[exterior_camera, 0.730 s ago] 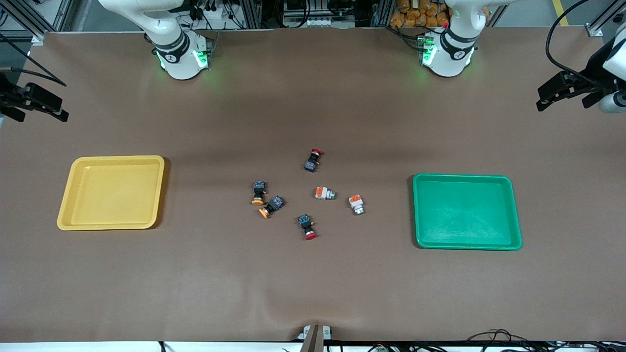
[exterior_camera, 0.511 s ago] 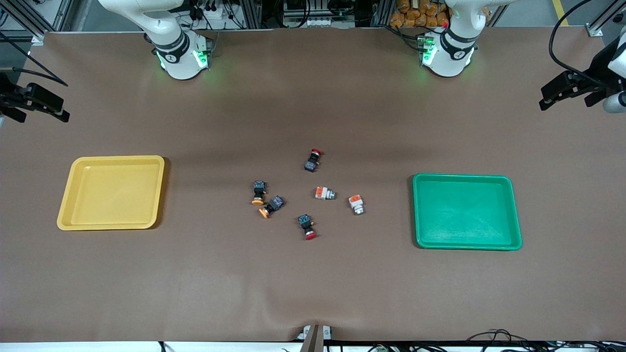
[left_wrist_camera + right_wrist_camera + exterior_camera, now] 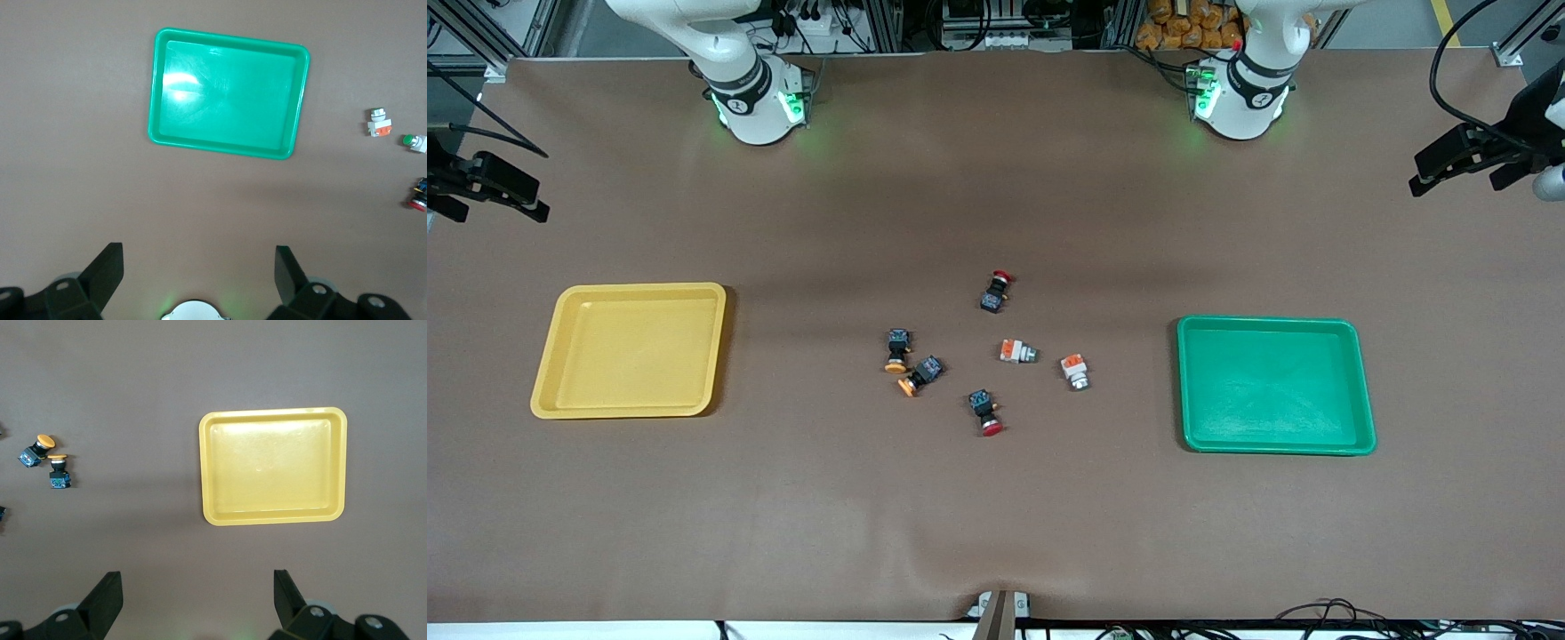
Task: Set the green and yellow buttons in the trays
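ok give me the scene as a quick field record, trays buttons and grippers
yellow tray: empty, toward right arm's end
green tray: empty, toward left arm's end
yellow-capped buttons: two, on table between trays
white-bodied buttons: two, on table
red-capped buttons: two, on table
left gripper: open, high above table
right gripper: open, high above table

Both arms wait raised, well above the table, each wrist pointing its camera straight down. The left gripper [image 3: 197, 270] hangs with its 2 dark fingers [image 3: 107, 267] spread wide apart, nothing between them. The right gripper [image 3: 197, 590] is in the same pose: 2 fingers [image 3: 107, 590] parted as wide as they go, the gap bare. In the front view only the 2 white bases and lower links show along the table's top edge, with dark parts of the wrists at either side.
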Controlling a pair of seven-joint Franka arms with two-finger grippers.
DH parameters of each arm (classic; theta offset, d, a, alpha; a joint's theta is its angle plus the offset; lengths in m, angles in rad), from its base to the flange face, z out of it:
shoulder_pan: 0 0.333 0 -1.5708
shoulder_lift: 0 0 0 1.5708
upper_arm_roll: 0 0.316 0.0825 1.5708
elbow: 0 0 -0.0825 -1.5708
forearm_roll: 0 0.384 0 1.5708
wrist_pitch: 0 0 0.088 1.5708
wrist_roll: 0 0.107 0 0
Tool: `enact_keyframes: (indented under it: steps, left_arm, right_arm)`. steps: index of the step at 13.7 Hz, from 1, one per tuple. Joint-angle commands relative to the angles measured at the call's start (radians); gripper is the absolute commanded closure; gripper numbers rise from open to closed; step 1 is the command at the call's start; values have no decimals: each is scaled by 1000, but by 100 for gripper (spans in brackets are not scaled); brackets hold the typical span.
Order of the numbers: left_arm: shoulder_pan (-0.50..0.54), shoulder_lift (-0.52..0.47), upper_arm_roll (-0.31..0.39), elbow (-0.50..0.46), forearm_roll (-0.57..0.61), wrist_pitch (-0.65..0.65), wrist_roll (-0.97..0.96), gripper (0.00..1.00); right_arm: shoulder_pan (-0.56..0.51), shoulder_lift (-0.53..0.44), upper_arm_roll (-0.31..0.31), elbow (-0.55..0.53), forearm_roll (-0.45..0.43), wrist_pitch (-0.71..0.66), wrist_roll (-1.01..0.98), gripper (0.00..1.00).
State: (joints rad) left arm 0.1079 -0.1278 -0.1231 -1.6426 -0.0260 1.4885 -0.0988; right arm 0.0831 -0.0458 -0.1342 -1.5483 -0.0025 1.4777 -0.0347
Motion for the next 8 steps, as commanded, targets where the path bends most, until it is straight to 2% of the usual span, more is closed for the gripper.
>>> enact_keyframes:
  steps: [1,5,8]
  left_arm:
    - [6,10,0,23,-14,-33,25,0]
    - [3,11,-1,18,-14,-54,13,0]
    - [-7,46,-12,17,-22,-48,11,0]
  right_arm:
    - [10,15,-1,20,-5,-5,-8,0]
    - [81,23,-1,20,-13,-8,-5,0]
    - [83,24,-1,24,-5,-1,-8,0]
